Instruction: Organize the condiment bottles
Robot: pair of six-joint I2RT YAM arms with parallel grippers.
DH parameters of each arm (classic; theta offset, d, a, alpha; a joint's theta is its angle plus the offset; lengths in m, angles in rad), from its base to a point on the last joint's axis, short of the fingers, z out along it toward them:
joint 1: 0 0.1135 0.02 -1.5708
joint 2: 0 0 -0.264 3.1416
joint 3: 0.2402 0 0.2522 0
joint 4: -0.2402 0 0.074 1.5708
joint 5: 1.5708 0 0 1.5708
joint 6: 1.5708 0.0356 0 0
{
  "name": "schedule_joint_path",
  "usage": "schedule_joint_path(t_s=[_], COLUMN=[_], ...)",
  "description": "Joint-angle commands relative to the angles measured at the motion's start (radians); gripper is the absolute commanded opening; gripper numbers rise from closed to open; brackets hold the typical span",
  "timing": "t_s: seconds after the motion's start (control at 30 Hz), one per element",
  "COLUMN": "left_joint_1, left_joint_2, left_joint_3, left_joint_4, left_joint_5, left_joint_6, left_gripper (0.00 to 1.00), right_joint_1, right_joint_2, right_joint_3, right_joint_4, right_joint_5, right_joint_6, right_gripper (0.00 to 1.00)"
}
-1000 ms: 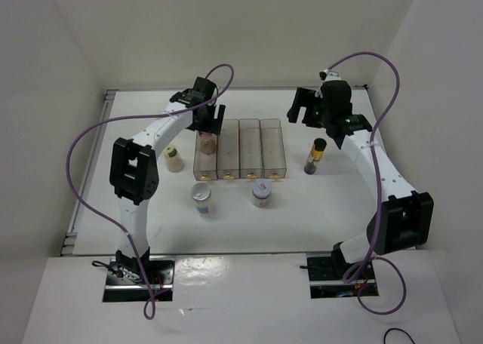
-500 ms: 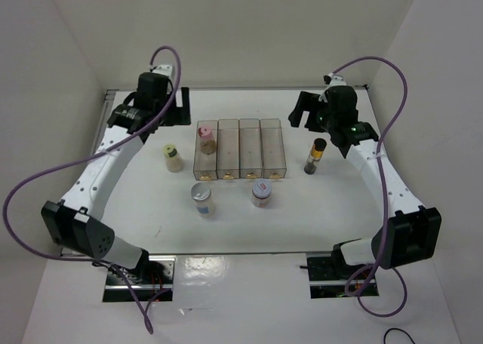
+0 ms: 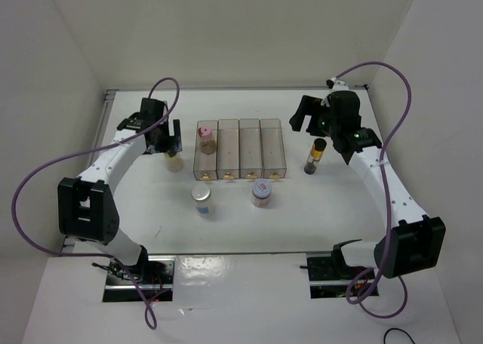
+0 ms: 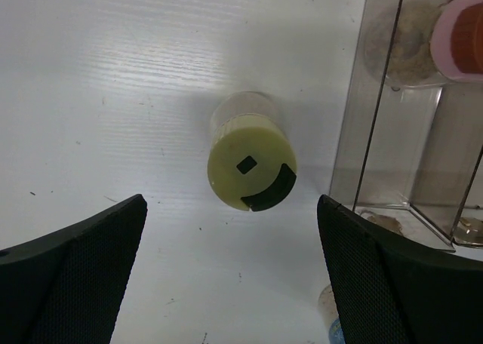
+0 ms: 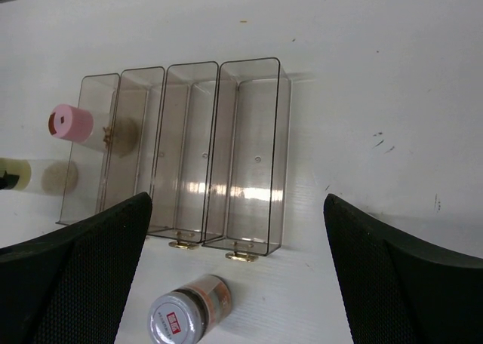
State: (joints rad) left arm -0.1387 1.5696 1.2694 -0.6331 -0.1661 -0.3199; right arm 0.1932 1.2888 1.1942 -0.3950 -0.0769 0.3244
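Now: my left jaws stand wide apart, hovering over the pale-yellow-capped bottle (image 4: 251,170).
Bottle: upright on the worktop (image 4: 113,95), just beside the bins (image 4: 366,95).
Approach: I'd centre on the cap, drop straight, close below it.
Right jaws: apart, holding nothing.

We count five condiment bottles, one of each: pink-capped bottle (image 3: 204,135), pale-yellow-capped bottle (image 3: 174,159), silver-grey-capped bottle (image 3: 202,200), red-marked white-lidded jar (image 3: 261,192), slim dark bottle (image 3: 315,155). Clear bins (image 3: 250,152): four. Arms: two, left arm (image 3: 113,157) and right arm (image 3: 381,179).
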Motion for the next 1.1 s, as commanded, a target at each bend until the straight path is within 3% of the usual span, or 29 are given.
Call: schedule_joint_path(t_s=[0.0, 0.13, 0.37, 0.47, 0.67, 0.83, 1.07], left_joint_1=[-0.001, -0.001, -0.001, 0.008, 0.008, 0.008, 0.008], left_joint_2=[0.024, 0.043, 0.102, 0.102, 0.112, 0.132, 0.132], left_joint_3=[0.019, 0.019, 0.028, 0.019, 0.019, 0.019, 0.028], left_joint_4=[0.05, 0.07, 0.079, 0.088, 0.099, 0.099, 0.081], left_joint_5=[0.042, 0.053, 0.053, 0.053, 0.043, 0.054, 0.076], left_joint_6=[0.005, 0.005, 0.015, 0.015, 0.015, 0.015, 0.024], left_gripper=[0.99, 0.99, 0.91, 0.8, 0.74, 0.57, 0.43], right_joint_1=[-0.006, -0.006, -0.006, -0.006, -0.006, -0.006, -0.006], right_joint_2=[-0.031, -0.02, 0.007, 0.018, 0.027, 0.027, 0.027], right_joint_3=[-0.005, -0.005, 0.004, 0.004, 0.004, 0.004, 0.024], right_joint_4=[0.036, 0.036, 0.036, 0.036, 0.036, 0.036, 0.016], right_joint_5=[-0.012, -0.012, -0.012, -0.012, -0.012, -0.012, -0.033], right_joint_6=[0.014, 0.015, 0.015, 0.015, 0.005, 0.005, 0.005], right_gripper=[0.99, 0.99, 0.99, 0.99, 0.99, 0.99, 0.99])
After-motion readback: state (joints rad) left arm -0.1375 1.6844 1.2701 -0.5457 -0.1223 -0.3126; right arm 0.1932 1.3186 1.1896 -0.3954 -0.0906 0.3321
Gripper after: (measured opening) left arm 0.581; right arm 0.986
